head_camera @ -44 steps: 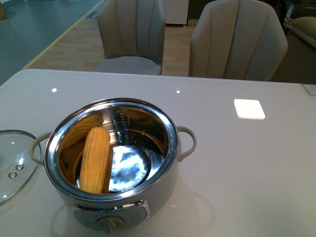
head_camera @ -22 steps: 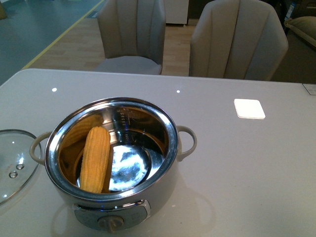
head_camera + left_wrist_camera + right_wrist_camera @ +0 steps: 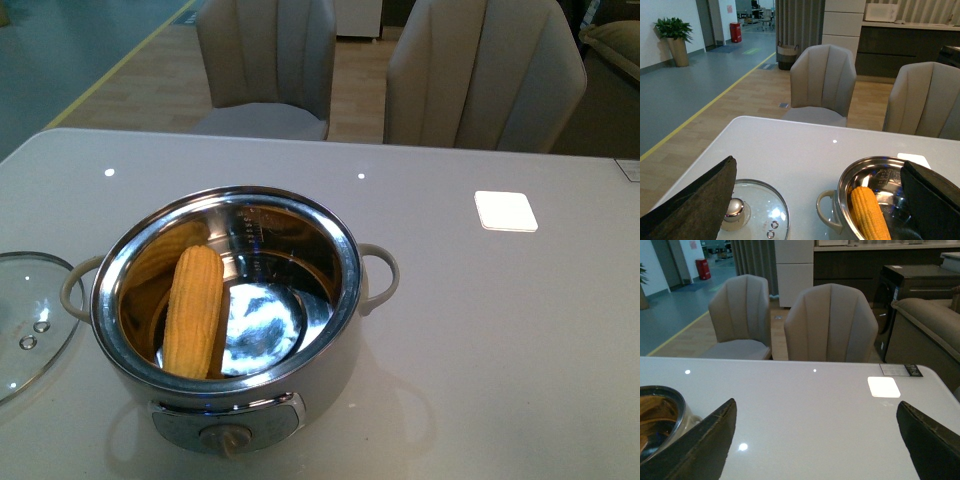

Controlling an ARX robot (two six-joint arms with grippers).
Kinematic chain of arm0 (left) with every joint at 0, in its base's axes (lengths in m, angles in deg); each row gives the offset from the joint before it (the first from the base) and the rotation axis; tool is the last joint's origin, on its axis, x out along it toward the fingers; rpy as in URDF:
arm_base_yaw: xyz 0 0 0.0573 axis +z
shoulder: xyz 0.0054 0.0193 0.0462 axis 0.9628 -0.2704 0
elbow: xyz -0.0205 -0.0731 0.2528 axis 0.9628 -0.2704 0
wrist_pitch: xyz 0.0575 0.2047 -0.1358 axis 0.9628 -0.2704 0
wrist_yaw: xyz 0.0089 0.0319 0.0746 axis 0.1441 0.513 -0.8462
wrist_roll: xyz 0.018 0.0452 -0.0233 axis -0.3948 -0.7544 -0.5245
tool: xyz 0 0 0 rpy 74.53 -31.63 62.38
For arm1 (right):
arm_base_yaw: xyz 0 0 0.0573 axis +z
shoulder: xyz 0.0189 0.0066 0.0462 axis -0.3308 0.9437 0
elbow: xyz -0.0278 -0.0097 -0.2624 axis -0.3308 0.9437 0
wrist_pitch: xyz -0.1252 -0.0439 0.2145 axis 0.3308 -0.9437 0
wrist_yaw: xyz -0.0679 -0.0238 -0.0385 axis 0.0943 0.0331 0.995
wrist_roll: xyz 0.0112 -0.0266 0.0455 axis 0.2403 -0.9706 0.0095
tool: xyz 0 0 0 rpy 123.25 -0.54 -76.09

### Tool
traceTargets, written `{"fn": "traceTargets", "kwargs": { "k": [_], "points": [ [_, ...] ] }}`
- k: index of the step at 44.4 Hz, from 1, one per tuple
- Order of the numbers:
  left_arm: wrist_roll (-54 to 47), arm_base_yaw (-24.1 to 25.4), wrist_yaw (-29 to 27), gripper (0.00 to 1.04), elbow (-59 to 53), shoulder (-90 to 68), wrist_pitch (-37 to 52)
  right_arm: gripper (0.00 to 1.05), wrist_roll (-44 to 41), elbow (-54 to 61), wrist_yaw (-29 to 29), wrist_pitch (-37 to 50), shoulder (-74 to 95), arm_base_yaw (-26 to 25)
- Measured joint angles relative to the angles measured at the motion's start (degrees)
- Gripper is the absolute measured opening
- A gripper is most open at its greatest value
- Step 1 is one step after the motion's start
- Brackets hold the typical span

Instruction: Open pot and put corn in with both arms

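Note:
The cream-white pot [image 3: 330, 375] stands open on the table, near the front edge, with its knob toward me. The yellow corn [image 3: 194, 311] lies inside its steel bowl, leaning on the left wall. It also shows in the left wrist view [image 3: 869, 213] inside the pot [image 3: 829, 220]. The glass lid [image 3: 25, 325] lies flat on the table left of the pot, also in the left wrist view [image 3: 756, 210]. My left gripper [image 3: 822, 200] is open and empty, held back above lid and pot. My right gripper [image 3: 817, 437] is open and empty over bare table, the pot's rim [image 3: 671, 400] to its side. Neither arm shows in the front view.
A white square coaster [image 3: 505, 210] lies on the table at the right back. Two beige chairs [image 3: 265, 60] [image 3: 480, 75] stand behind the table's far edge. The white table [image 3: 500, 340] extends right of the pot.
The front view has shifted slightly, so the pot and table sit a little higher in frame. Corn, pot and lid have not moved on the table.

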Motion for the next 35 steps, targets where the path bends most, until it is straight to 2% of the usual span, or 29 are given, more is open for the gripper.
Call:
{"fn": "traceTargets", "kwargs": {
  "k": [35],
  "points": [
    [0.0,0.0,0.0,0.98,0.0,0.0,0.0,0.96,0.0,0.0,0.0,0.0,0.0,0.0]
  ]
}}
